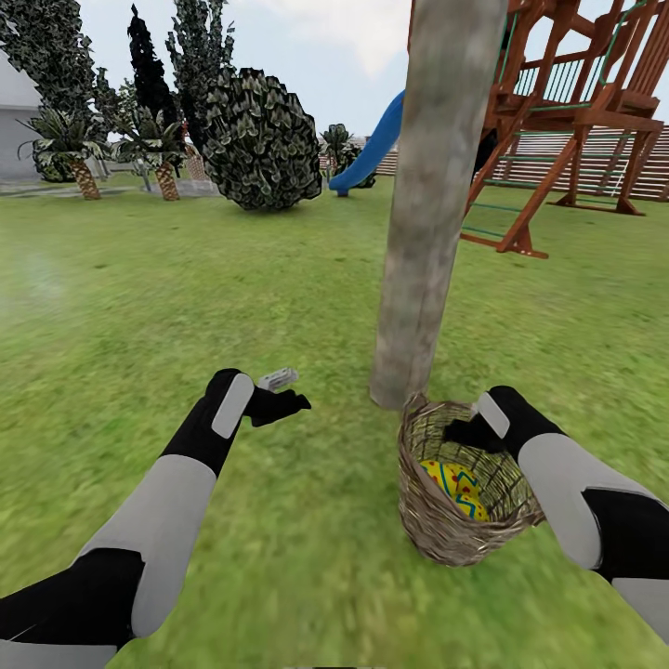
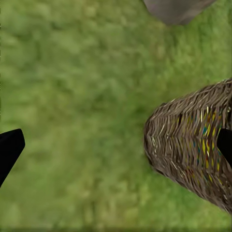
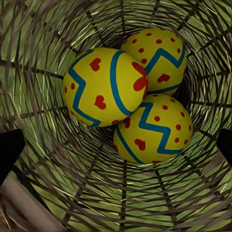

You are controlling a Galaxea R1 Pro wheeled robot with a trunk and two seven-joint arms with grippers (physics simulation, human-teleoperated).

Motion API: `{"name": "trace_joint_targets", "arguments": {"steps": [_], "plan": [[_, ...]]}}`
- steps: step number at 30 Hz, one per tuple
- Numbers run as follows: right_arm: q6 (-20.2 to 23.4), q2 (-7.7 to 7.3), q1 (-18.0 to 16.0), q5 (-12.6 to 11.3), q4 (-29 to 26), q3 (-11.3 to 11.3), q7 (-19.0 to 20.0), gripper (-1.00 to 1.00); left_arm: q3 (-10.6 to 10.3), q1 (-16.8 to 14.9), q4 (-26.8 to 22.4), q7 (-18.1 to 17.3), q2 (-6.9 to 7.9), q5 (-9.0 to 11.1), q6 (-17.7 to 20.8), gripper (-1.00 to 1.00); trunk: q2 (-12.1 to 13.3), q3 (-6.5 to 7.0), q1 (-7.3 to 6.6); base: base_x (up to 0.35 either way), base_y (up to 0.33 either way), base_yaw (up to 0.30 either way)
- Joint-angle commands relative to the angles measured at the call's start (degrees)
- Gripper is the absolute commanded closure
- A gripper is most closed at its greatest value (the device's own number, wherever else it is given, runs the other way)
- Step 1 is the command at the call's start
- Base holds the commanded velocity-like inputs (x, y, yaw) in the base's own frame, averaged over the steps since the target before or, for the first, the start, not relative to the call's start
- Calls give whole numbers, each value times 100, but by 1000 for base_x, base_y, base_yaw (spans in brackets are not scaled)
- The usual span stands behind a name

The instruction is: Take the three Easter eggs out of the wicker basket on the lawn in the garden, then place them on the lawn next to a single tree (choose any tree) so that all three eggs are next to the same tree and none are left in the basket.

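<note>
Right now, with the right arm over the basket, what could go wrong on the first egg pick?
1. The three Easter eggs sit packed and touching at the bottom of the wicker basket, so the fingers may wedge between eggs or slip off a curved shell.
2. The right gripper is at the rim; pushing down could tip the basket.
3. The tree stands right behind the basket, so the arm may brush the trunk.

Three yellow eggs with blue zigzags and red spots sit bunched in the basket, upright on the lawn just beside the tree.
</note>
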Motion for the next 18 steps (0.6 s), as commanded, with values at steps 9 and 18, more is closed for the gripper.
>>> {"name": "trace_joint_targets", "arguments": {"steps": [9,18], "plan": [[11,20,0,-53,-5,-15,-2,-100,-4,-2,-4,59,1,59,8,-100,-2,-5,-1,0,0,0],[10,13,0,-27,0,-20,-1,-100,-4,-2,-2,39,1,67,13,-100,-2,-5,-1,59,0,0]]}}
